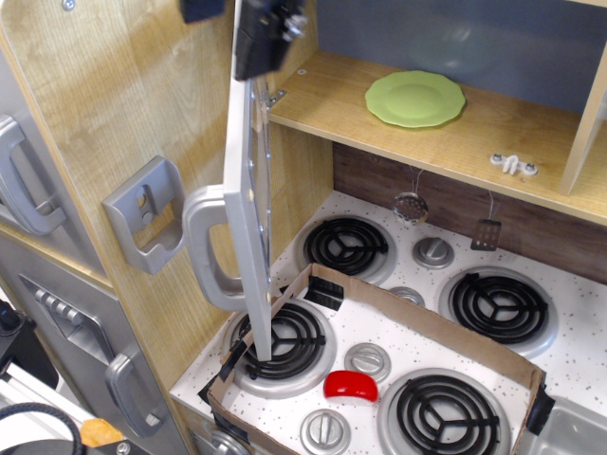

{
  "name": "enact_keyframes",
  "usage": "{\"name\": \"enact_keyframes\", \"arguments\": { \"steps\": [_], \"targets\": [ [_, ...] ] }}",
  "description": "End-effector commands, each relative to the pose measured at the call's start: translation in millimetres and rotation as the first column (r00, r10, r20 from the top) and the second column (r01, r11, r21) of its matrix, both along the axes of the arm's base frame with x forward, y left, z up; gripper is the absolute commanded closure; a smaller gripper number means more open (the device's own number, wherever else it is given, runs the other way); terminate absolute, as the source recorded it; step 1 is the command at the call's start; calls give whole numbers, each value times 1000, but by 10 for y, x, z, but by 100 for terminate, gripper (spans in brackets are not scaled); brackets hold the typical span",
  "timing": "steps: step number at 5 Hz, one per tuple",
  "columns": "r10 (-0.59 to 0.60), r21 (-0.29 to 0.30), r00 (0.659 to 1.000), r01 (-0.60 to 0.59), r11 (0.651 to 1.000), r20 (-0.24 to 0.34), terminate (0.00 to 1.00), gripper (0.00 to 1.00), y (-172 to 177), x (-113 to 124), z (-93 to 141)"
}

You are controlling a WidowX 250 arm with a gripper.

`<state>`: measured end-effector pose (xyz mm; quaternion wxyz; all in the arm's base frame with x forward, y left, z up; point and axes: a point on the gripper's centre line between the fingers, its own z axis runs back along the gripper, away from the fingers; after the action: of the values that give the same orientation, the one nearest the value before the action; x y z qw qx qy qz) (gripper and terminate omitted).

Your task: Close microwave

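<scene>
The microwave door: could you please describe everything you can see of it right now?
The microwave door is a thin grey plastic panel, swung wide open and seen nearly edge-on, standing upright over the front-left burner. A row of small white dots runs down its inner face. A big silver loop handle sticks out on its left side. The black gripper sits at the door's top edge; actual contact cannot be confirmed.
</scene>
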<state>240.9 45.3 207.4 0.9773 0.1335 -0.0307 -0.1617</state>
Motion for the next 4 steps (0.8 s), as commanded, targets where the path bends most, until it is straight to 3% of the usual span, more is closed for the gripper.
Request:
{"name": "enact_keyframes", "arguments": {
  "steps": [1, 2, 4],
  "targets": [
    [-25, -5, 1000, 25, 1000, -7, 0, 0, 329, -119, -154],
    [-20, -40, 998, 18, 999, -53, 0, 0, 484, -136, -386],
    [32, -212, 998, -20, 977, 54, 0, 0, 489, -111, -768]
  ]
}}
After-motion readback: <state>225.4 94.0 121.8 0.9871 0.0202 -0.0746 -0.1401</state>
